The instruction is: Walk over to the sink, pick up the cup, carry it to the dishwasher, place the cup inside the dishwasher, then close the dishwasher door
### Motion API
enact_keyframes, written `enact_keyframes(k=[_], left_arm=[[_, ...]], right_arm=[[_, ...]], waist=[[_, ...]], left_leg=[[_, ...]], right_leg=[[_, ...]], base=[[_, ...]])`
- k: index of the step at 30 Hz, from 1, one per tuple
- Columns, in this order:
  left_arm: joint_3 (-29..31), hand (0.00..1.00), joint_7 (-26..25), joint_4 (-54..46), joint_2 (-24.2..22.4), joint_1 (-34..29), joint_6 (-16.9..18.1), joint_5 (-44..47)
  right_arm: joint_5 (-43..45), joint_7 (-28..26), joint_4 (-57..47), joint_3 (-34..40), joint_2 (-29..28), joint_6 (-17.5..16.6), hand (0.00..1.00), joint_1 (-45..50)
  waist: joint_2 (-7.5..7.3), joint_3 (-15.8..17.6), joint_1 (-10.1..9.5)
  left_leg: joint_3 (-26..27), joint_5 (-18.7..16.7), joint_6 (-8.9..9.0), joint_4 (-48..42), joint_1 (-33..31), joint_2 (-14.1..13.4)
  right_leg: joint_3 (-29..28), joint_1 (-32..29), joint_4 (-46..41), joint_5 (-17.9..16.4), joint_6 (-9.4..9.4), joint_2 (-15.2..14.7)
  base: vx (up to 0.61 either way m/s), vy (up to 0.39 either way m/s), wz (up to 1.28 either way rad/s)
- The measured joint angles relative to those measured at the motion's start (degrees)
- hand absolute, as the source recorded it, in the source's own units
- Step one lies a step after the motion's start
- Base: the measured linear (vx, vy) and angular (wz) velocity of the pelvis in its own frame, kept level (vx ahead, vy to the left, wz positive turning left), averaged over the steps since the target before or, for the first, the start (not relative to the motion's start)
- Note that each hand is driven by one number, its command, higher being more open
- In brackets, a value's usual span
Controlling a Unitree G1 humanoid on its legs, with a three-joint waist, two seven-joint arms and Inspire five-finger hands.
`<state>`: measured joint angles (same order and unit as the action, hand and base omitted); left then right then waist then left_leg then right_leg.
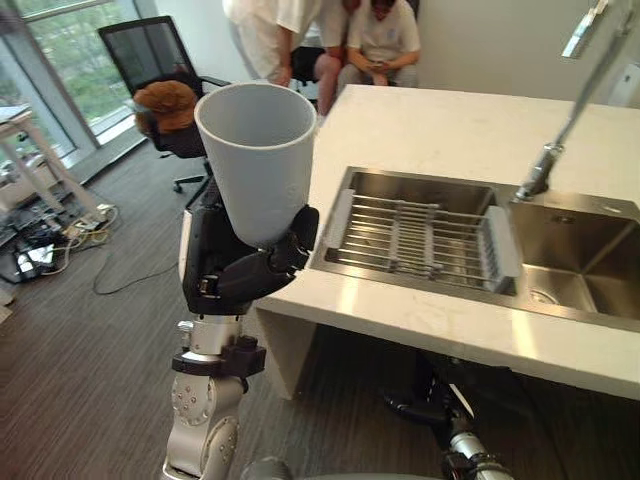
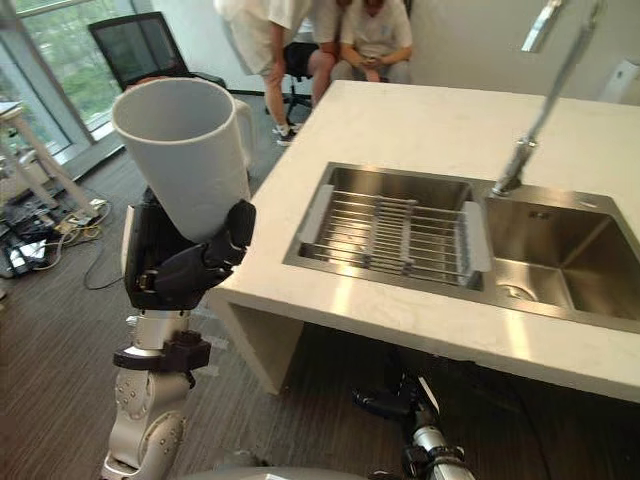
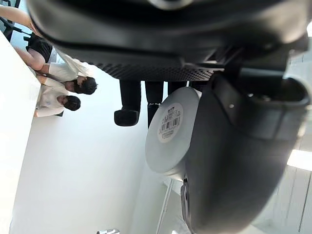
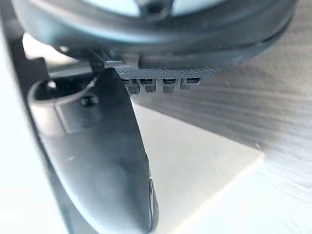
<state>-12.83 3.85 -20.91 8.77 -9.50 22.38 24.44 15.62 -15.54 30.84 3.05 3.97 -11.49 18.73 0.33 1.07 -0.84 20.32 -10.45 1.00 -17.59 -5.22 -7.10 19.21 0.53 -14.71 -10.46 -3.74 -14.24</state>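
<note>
Here the left hand (image 1: 245,270) is clamped round the lower part of the cup (image 1: 258,160), with the dark fingers (image 3: 130,105) curled over one side and the thumb wrapped across the other. The left wrist view shows the cup's round base with a label stuck on it, seated between thumb and fingers. The cup is one pale grey cup, upright with its mouth open to the top. It is held in the air just off the near left corner of the counter (image 1: 450,120), not touching it, and it looks empty.

The right hand (image 4: 97,161) hangs low under the counter's near edge. Its thumb shows plainly, and its fingers are straight.

Set in the pale counter is one steel sink (image 1: 420,188) with two basins. The left basin has one wire rack (image 1: 420,240) laid across it, and the right basin (image 1: 590,260) is bare with its drain showing. One faucet (image 1: 560,130) rises between the two basins, at their far rim.

Beyond the far end of the counter are three people, one standing (image 1: 275,30) and two seated (image 1: 380,35). To the left, near the window, stands one black office chair (image 1: 150,50) with one brown plush thing (image 1: 165,100) on its seat.
</note>
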Motion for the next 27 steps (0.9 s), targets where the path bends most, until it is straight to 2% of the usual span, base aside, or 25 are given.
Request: enact_keyframes(k=[2,4,7,9,11,13,15,17,19,20,21,23,24,25,26,27], left_arm=[[0.1,0.0,-0.2,4.51,0.72,-0.05,-0.48,0.44],[-0.3,0.0,-0.29,7.28,0.59,-0.07,-1.01,0.44],[-1.01,0.0,-1.66,7.56,0.97,0.07,-1.27,0.42],[-2.6,0.0,-3.76,7.51,0.71,0.83,-2.48,-0.25],[-2.49,0.0,-5.23,7.34,-0.26,1.88,-3.04,-1.08],[-2.0,0.0,-6.2,7.08,-0.83,2.04,-3.27,-1.4],[-0.56,0.0,-7.54,6.12,-0.83,2.01,-3.28,-1.56],[0.94,0.0,-8.7,5.54,-0.84,1.94,-3.26,-1.99],[1.63,0.0,-10.26,5.58,-0.87,1.86,-2.78,-1.97],[1.62,0.0,-10.74,5.62,-0.86,1.83,-2.58,-1.96],[1.54,0.0,-11.03,5.72,-0.87,1.81,-2.51,-1.97],[0.91,0.0,-11.14,6.08,-0.78,1.8,-2.13,-1.98],[0.65,0.0,-11.14,6.23,-0.67,1.75,-2.03,-1.97],[0.21,0.0,-11.1,6.33,-0.45,1.55,-1.98,-1.98],[-0.45,0.0,-10.92,6.8,-0.87,0.25,-1.98,-2.05],[-1.34,0.0,-10.89,6.95,-1.65,-1.5,-1.97,-2.05]], right_arm=[[0.01,-0.41,1.23,-0.09,-1.42,-0.04,1.0,-0.58],[0.02,-0.38,2.9,-0.07,-1.3,-0.04,1.0,-1.45],[0.01,0.07,5.19,-0.09,-1.06,-0.02,1.0,-3.13],[-0.01,0.34,5.57,-0.08,1.29,0.0,1.0,-3.14],[-0.02,0.46,5.56,-0.08,2.88,0.04,1.0,-3.54],[-0.05,0.51,5.56,-0.09,4.34,0.16,1.0,-3.51],[-0.15,0.51,5.43,-0.18,4.47,0.17,1.0,-3.58],[-0.2,0.43,5.45,-1.3,3.99,0.18,1.0,-3.37],[-0.25,-1.0,5.01,-3.88,3.14,0.17,1.0,-3.09],[-0.25,-1.6,4.51,-4.76,2.88,0.18,1.0,-3.07],[-0.25,-2.03,4.06,-5.3,2.74,0.17,1.0,-3.05],[-0.24,-2.72,0.98,-6.6,2.26,0.18,1.0,-2.9],[-0.24,-2.72,0.08,-6.88,2.17,0.18,1.0,-2.83],[-0.23,-2.74,-1.16,-7.03,1.97,0.17,1.0,-2.74],[-0.24,-2.68,-1.76,-7.42,2.04,0.23,1.0,-2.79],[-0.24,-2.68,-2.69,-7.83,2.65,0.52,1.0,-2.75]], waist=[[-0.98,-0.49,0.22],[-1.05,-0.67,0.24],[-0.88,-0.59,0.13],[-0.35,-0.28,0.29],[0.67,0.97,0.53],[1.15,1.4,0.65],[0.47,2.75,0.67],[0.03,3.57,0.72],[0.31,4.21,0.99],[0.23,4.38,0.88],[0.56,4.58,0.9],[0.09,4.34,1.83],[-0.24,4.18,2.08],[-0.97,4.2,2.67],[-0.89,4.13,3.03],[-0.2,3.72,2.26]], left_leg=[[-1.46,1.8,-1.12,3.06,0.48,2.92],[-2.86,2.09,-1.6,3.44,0.41,4.17],[-3.18,2.34,-1.92,2.97,-0.41,4.36],[-4.01,2.01,-1.78,1.85,-0.56,4.24],[-5.22,0.91,-2.13,0.38,-0.83,4.01],[-6.36,-0.09,-2.7,0.05,-0.56,4.39],[-8.26,-0.41,-3.33,-0.58,0.33,6.19],[-10.88,-0.22,-4.31,-0.74,1.14,7.54],[-15.35,0.3,-4.4,-0.22,1.12,8.04],[-16.9,0.5,-4.38,0.32,1.11,8.05],[-18.3,0.83,-4.29,0.69,0.95,8.08],[-23.56,1.72,-3.2,0.94,-0.79,8.41],[-25.14,1.81,-2.67,0.57,-1.61,8.97],[-27.13,1.59,-1.96,-0.46,-2.41,9.91],[-29.15,0.96,-0.92,-1.44,-2.67,10.08],[-30.88,0.78,-0.14,-2.06,-2.72,9.35]], right_leg=[[-0.37,0.81,2.73,1.42,-0.4,0.37],[-0.18,2.25,4.14,2.79,-1.33,0.02],[-0.11,2.41,5.34,3.96,-2.06,0.19],[0.03,2.54,3.82,4.02,-2.03,0.18],[0.04,1.74,-0.92,3.69,-1.52,-0.25],[-0.13,-0.81,-8.52,3.3,-0.91,-2.0],[-1.61,-3.6,-18.77,3.35,-0.53,-4.98],[-5.39,-5.61,-25.09,4.25,1.28,-5.65],[-9.6,-5.86,-22.37,-2.33,0.43,-1.09],[-10.62,-6.0,-19.4,-3.69,0.39,1.1],[-11.94,-6.24,-16.79,-4.04,0.46,2.84],[-19.95,-8.18,-8.9,-4.17,0.35,8.54],[-22.37,-8.35,-7.02,-4.18,0.36,9.35],[-24.01,-8.5,-6.21,-2.24,-0.28,9.74],[-22.44,-8.25,-7.06,-2.07,0.43,10.04],[-20.1,-7.14,-7.01,-2.25,1.21,10.63]], base=[[-0.04,0.133,0.66],[-0.02,0.097,0.45],[-0.01,0.026,0.1],[-0.02,-0.013,0.12],[-0.1,0.043,0.25],[-0.09,0.059,0.38],[-0.05,0.062,0.56],[0.0,0.007,0.76],[0.04,-0.079,0.98],[0.03,-0.093,0.84],[0.03,-0.117,0.88],[0.05,-0.172,1.2],[0.06,-0.209,1.29],[0.13,-0.245,1.19],[0.21,-0.297,1.14],[0.22,-0.25,0.84]])
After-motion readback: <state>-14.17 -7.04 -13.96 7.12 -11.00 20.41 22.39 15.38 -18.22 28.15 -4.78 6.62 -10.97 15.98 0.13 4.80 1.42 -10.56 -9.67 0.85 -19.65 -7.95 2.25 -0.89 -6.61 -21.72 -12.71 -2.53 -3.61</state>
